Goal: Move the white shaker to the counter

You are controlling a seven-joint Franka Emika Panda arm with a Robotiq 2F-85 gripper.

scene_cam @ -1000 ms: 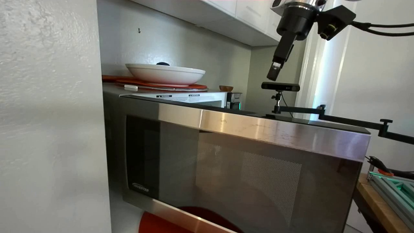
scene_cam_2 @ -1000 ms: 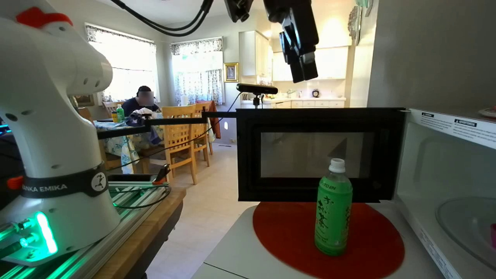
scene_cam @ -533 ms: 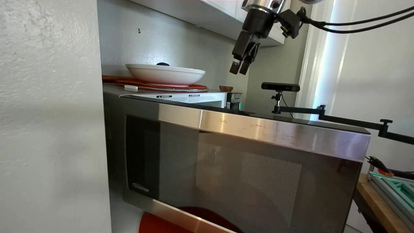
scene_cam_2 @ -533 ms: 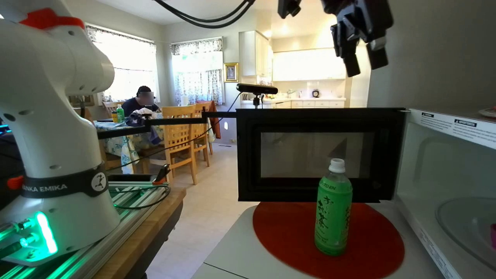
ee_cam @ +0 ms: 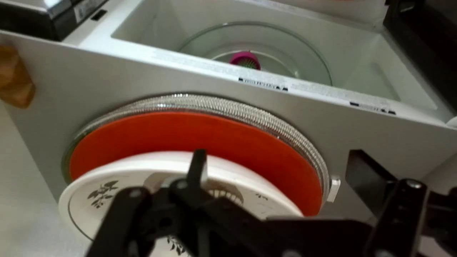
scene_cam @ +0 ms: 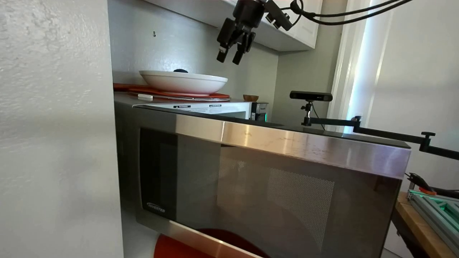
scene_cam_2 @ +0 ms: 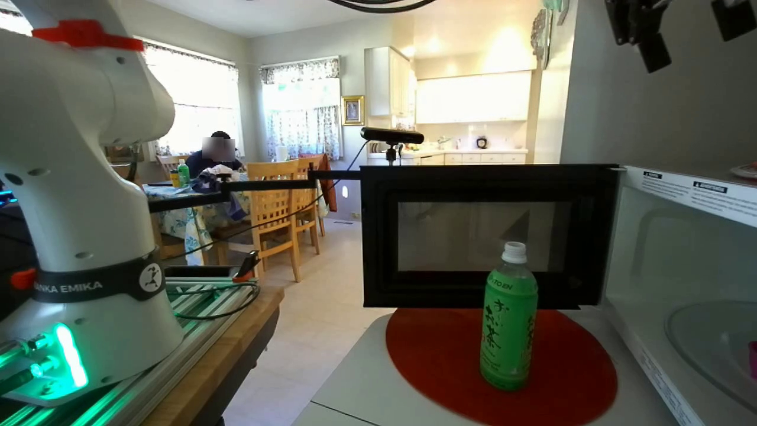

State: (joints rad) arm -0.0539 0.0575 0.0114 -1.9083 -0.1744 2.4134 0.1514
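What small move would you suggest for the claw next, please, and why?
I'd probably ease the open claw toward the bowl, above its rim, for a better look: in the wrist view the claw hides part of the inside, the lower edge cuts the bowl off, and I cannot pick out the white shaker for certain.

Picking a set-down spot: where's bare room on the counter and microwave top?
Bare: counter between its picture-left edge and the red mat, in an exterior view; microwave top between the brown bowl and the ridged rim around the red disc, in the wrist view. Crowded: mid-mat, under the green bottle; the disc, under the white bowl.
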